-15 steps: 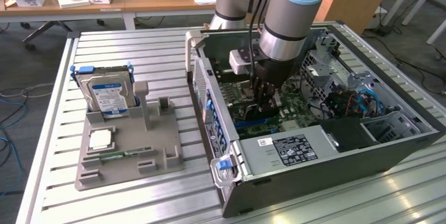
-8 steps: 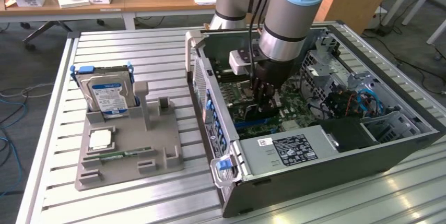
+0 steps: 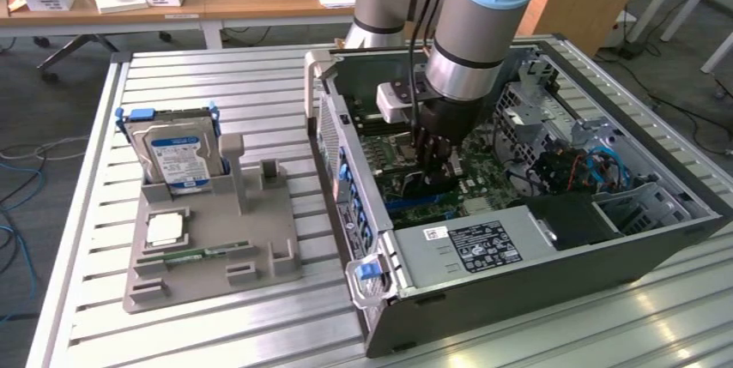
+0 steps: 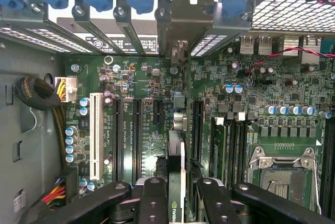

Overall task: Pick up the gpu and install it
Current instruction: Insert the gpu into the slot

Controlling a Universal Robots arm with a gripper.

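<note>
The gripper (image 4: 178,199) pinches the gpu (image 4: 176,153) edge-down at a motherboard (image 4: 157,77) slot inside the open computer case (image 3: 493,312), seemingly aligned for seating.

I see the graphics card (image 4: 176,156) edge-on: thin and dark, with a pale edge and a small green logo. It stands upright over the motherboard (image 4: 152,85) inside the open computer case (image 3: 550,278) on the exterior view's right. The gripper (image 4: 177,199) clamps its two faces. I cannot tell whether it is seated.
</note>
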